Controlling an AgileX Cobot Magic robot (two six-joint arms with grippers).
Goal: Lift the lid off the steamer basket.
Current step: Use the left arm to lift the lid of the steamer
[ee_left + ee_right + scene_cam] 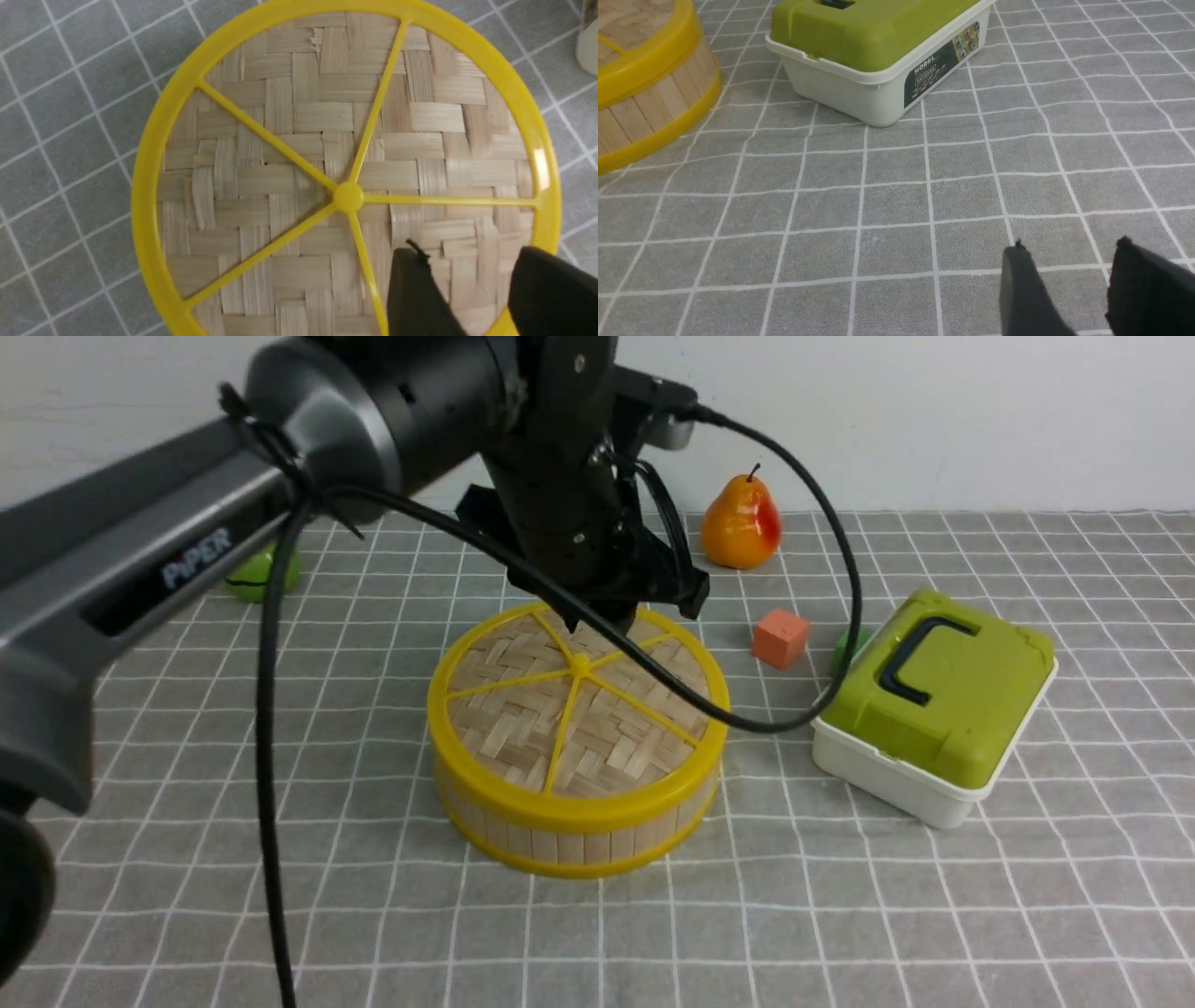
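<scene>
The lid [579, 695], woven pale bamboo with a yellow rim, spokes and centre knob, sits flat on the steamer basket [560, 835] in the middle of the cloth. My left gripper [611, 616] hangs over the lid's far edge. In the left wrist view the left gripper [467, 261] is open: one finger is over the weave of the lid [327, 140], the other over its rim, and nothing is held. My right gripper [1069, 247] is open above bare cloth, to the right of the steamer basket [649, 112]; it does not show in the front view.
A white box with a green lid [934, 709] stands right of the basket, also the nearest thing to the right gripper [873, 37]. Behind lie an orange cube [780, 638], a pear [742, 523] and a green fruit [266, 574]. The left arm's cable [794, 719] droops across the lid.
</scene>
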